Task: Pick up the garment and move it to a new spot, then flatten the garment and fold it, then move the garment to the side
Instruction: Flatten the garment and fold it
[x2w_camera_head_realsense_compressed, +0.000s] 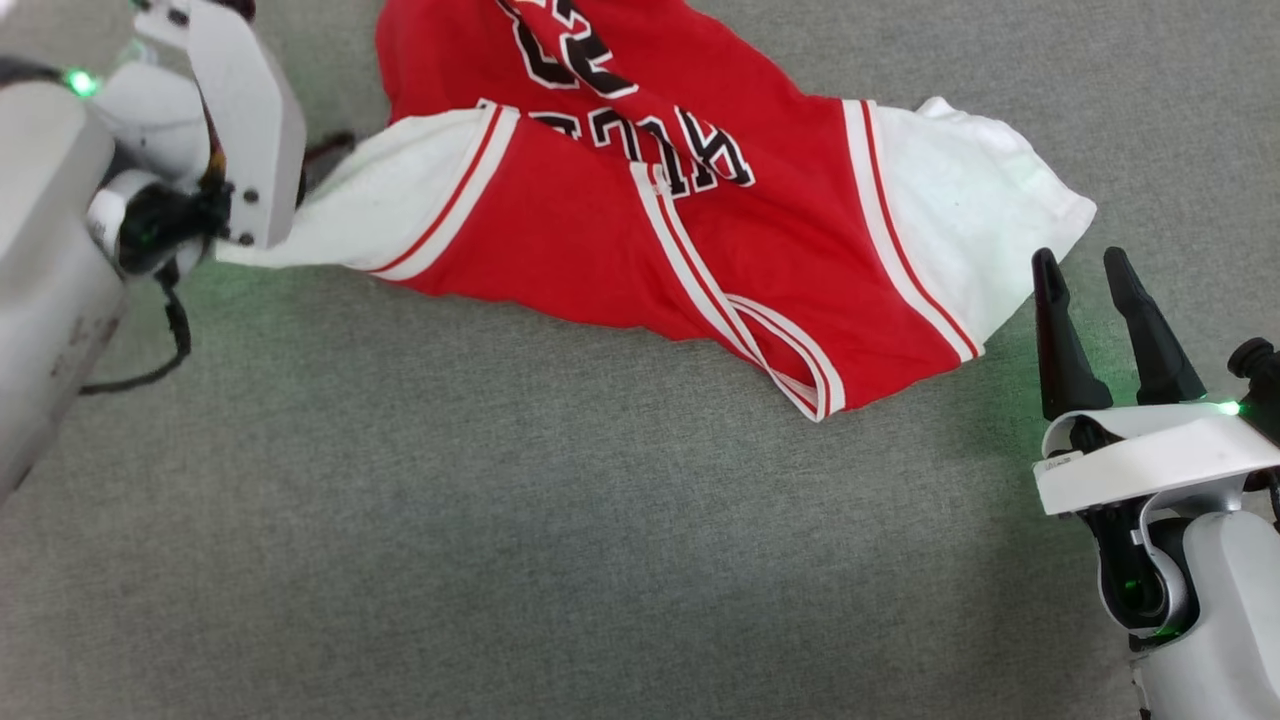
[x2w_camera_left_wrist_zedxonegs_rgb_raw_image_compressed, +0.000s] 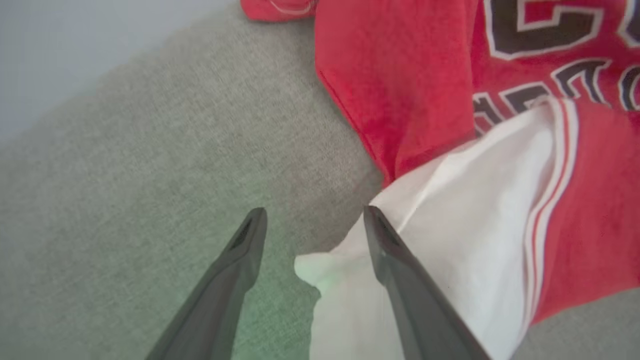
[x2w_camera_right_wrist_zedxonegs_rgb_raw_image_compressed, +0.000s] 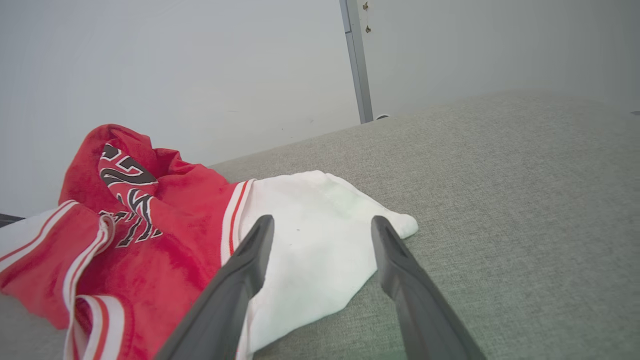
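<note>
On the grey cloth surface, the jersey is seen lying crumpled, print upward, with a white sleeve at each end. The left gripper is seen with jaws spread over the left-hand sleeve, whose corner lies loose between the fingers. The right gripper is likewise open, empty, just beside the other sleeve.
</note>
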